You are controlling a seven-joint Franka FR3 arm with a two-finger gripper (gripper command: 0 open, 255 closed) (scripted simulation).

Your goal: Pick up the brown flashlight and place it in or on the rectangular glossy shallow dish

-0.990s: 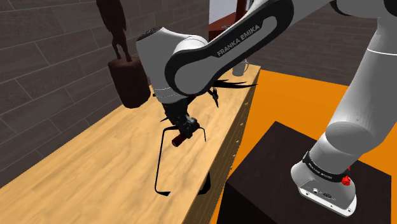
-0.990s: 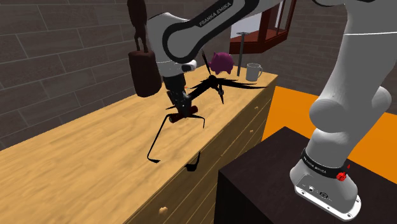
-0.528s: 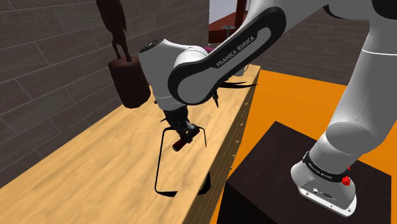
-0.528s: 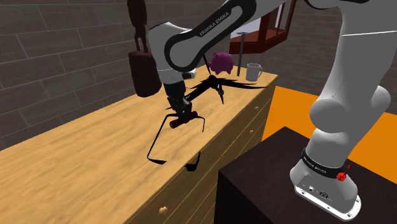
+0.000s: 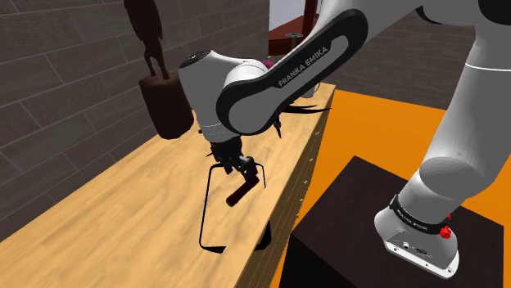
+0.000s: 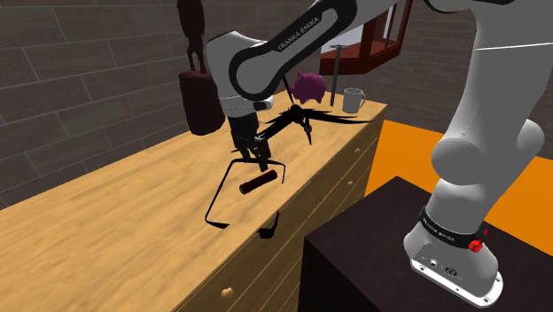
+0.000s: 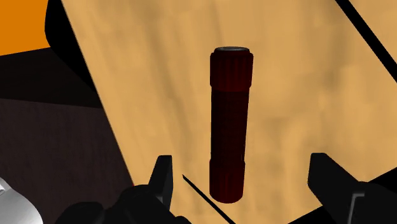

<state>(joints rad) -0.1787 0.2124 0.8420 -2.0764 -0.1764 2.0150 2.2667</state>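
Your gripper (image 5: 244,167) hangs over the wooden counter (image 5: 123,213) with its fingers (image 7: 163,173) spread wide, gripping nothing. The dark red-brown flashlight (image 7: 229,124) lies just beyond the fingertips, lined up between them but touching neither. Its grey-rimmed end points away from the hand. In the exterior views you find the flashlight (image 6: 257,184) right under the hand, tilted, inside the thin black outline of the dish (image 6: 215,199). You cannot tell whether it rests on the surface yet.
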